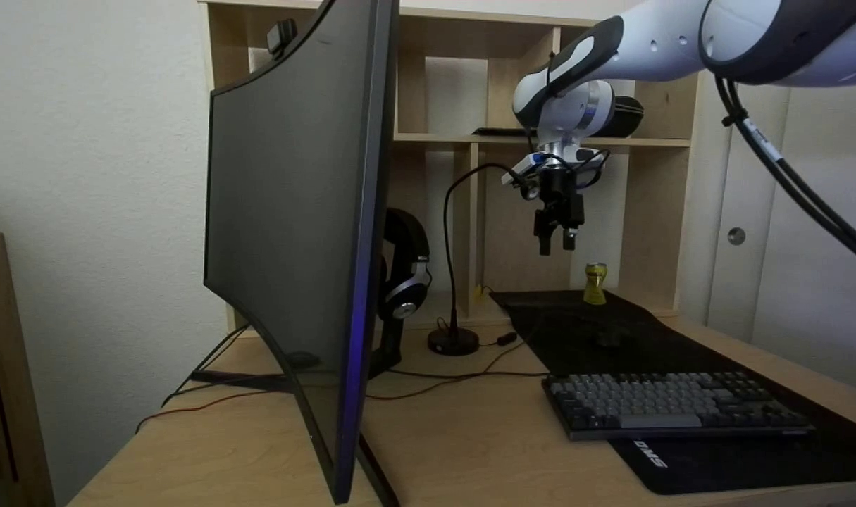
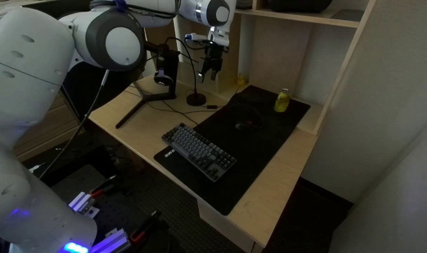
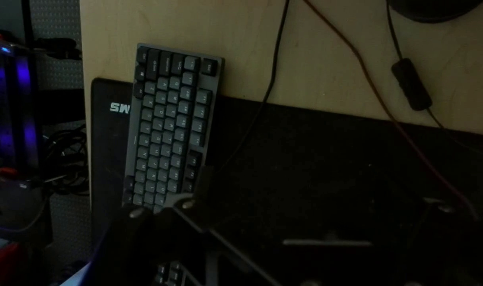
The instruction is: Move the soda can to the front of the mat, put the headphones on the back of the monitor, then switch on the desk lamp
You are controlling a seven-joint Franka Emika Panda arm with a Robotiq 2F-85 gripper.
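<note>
Above the desk my gripper (image 1: 556,248) hangs pointing down, fingers apart and nothing between them. It is well above the far part of the black mat (image 2: 231,196). Upright on the mat, close to the shelf, stands the yellow-green soda can (image 1: 594,284), apart from the gripper. The headphones (image 1: 406,299) hang behind the big curved monitor (image 1: 294,176), against its stand; the screen edge hides part of them. Beside them rises the desk lamp (image 1: 454,342), its neck arching towards the gripper; its head is hard to make out. In the wrist view the fingers are very dark.
A keyboard (image 2: 201,151) lies across the near part of the mat, with a dark mouse (image 2: 239,125) further back. A cable switch (image 3: 411,84) and loose cables run between lamp and mat. The wooden shelf (image 1: 540,143) backs the desk.
</note>
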